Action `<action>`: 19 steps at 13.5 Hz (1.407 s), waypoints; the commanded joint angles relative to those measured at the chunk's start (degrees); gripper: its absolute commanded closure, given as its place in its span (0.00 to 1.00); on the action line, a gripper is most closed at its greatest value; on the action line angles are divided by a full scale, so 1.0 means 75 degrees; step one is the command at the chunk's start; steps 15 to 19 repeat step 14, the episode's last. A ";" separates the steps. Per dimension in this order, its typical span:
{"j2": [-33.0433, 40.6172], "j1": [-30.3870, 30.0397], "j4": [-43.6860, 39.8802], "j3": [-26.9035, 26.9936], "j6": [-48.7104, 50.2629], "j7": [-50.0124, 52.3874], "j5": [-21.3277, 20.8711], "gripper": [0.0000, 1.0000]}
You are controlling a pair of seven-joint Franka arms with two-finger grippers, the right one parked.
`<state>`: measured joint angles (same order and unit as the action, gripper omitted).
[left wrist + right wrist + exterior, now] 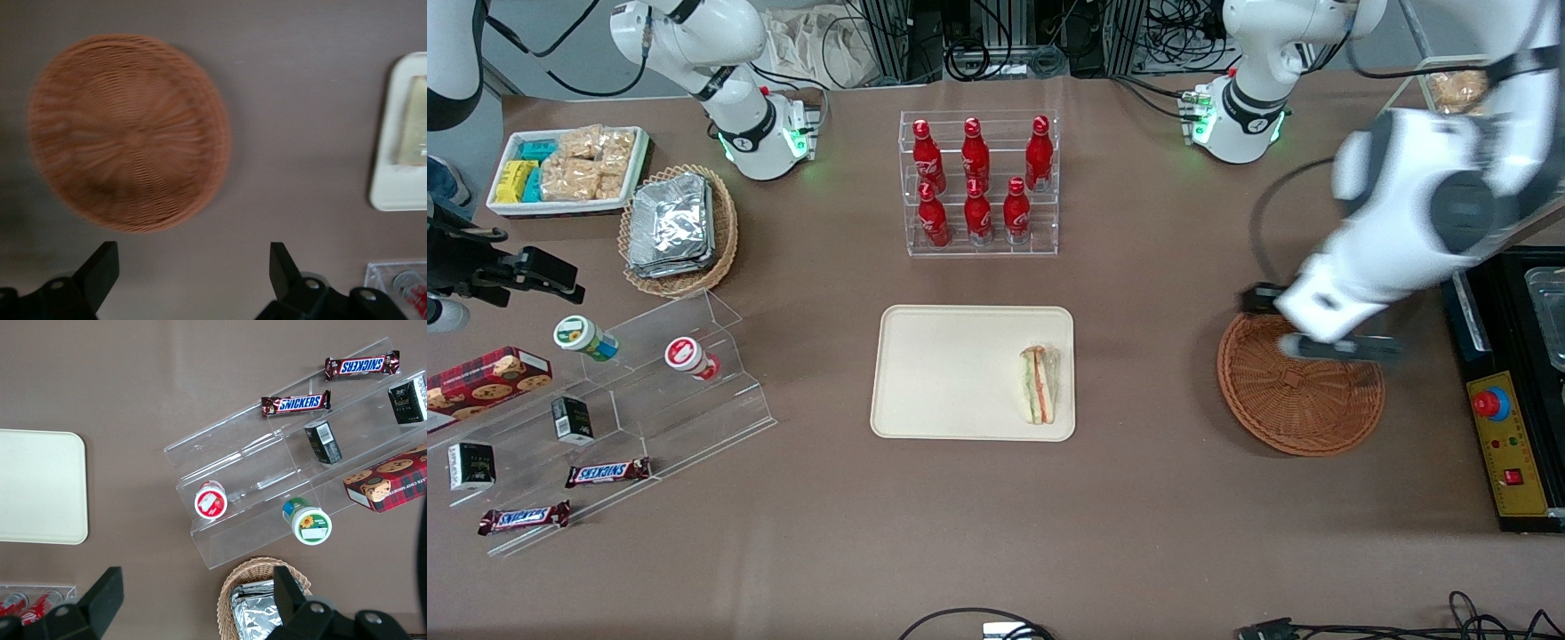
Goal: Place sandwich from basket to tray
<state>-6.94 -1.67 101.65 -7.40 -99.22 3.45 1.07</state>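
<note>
The sandwich (1039, 384) lies on the cream tray (943, 373), along the tray edge toward the working arm's end. It is a pale wedge with orange and green filling, and the left wrist view shows it too (415, 123) on the tray (393, 190). The round reddish-brown basket (1301, 391) holds nothing; its woven bottom is bare (130, 133). My gripper (1338, 348) hangs above the basket's rim farther from the front camera. It is open (191, 257), its two fingers wide apart with only table surface between them. The arm looks blurred.
A clear rack of red bottles (980, 182) stands farther from the front camera than the tray. A black control box with a red button (1507, 444) lies beside the basket at the working arm's end. A tiered acrylic stand with snacks (631, 391) and a tan basket of foil packets (679, 229) lie toward the parked arm's end.
</note>
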 commanded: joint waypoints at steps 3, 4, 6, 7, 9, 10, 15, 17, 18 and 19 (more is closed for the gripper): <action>0.0020 -0.0444 -0.0818 -0.0150 0.1077 0.0086 -0.0037 0.00; 0.0394 -0.0433 -0.0375 -0.0162 0.0996 0.0496 -0.0037 0.00; 0.1120 -0.0445 0.0784 -0.0162 0.0460 0.0559 -0.0002 0.00; 0.1391 -0.0433 0.1231 -0.0162 0.0108 0.0640 -0.0002 0.00; 0.1394 -0.0433 0.1178 -0.0162 0.0104 0.0513 -0.0025 0.00; 0.1243 -0.0433 0.0910 -0.0162 0.0197 0.0616 -0.0025 0.00; 0.0410 -0.0456 -0.0310 -0.0056 0.0783 0.0934 -0.0049 0.00; 0.0410 -0.0456 -0.0310 -0.0056 0.0783 0.0934 -0.0049 0.00; 0.0410 -0.0456 -0.0310 -0.0056 0.0783 0.0934 -0.0049 0.00; 0.0410 -0.0456 -0.0310 -0.0056 0.0783 0.0934 -0.0049 0.00</action>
